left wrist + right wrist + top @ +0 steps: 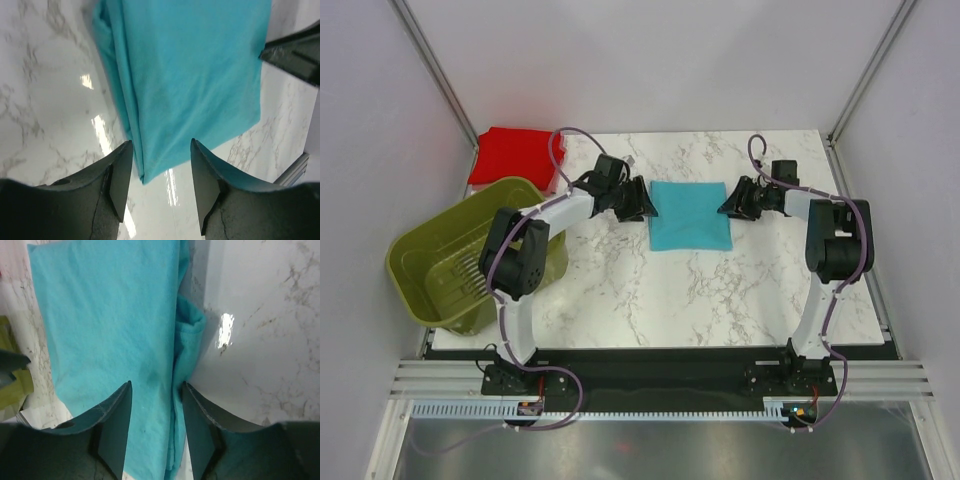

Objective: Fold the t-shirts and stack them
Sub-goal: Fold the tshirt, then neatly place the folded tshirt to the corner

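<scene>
Far-left corner: red t-shirt (512,155), folded flat. Next, left gripper (161,160), jaws parted, astride the left edge of the turquoise t-shirt (689,215), nothing clamped. That shirt lies folded mid-table, toward the far edge. Opposite, right gripper (156,400), parted likewise over its right edge. Risk: pinching only top layers, so the fold spills open when lifted.

We see an olive-green slotted basket (440,250) sitting at the left edge of the white marble table (650,290), partly overhanging it.
</scene>
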Action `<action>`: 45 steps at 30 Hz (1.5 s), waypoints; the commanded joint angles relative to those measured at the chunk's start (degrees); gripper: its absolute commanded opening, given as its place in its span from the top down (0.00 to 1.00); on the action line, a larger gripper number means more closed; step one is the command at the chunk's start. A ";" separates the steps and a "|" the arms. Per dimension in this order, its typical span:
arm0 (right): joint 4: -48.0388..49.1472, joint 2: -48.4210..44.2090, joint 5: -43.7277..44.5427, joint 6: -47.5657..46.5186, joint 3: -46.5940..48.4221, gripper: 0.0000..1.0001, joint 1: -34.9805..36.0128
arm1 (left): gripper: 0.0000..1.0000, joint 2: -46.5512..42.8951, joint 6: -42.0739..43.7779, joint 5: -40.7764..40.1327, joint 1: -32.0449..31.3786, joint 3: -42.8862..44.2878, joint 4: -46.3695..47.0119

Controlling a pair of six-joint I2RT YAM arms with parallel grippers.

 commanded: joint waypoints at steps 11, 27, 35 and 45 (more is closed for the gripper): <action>-0.43 -23.61 5.21 5.63 -8.10 0.12 4.00 | 0.41 15.22 4.95 -0.81 1.32 12.43 0.99; -0.69 -33.46 5.92 6.69 -12.23 0.12 7.27 | 0.52 20.32 6.88 -1.07 1.41 16.65 0.99; -0.69 -36.10 6.36 6.86 -13.64 0.13 8.67 | 0.98 20.24 7.32 -0.36 1.59 20.52 0.47; -1.65 -40.67 6.19 8.45 -15.57 0.13 9.82 | 0.98 8.64 23.92 -16.16 1.59 24.04 -12.01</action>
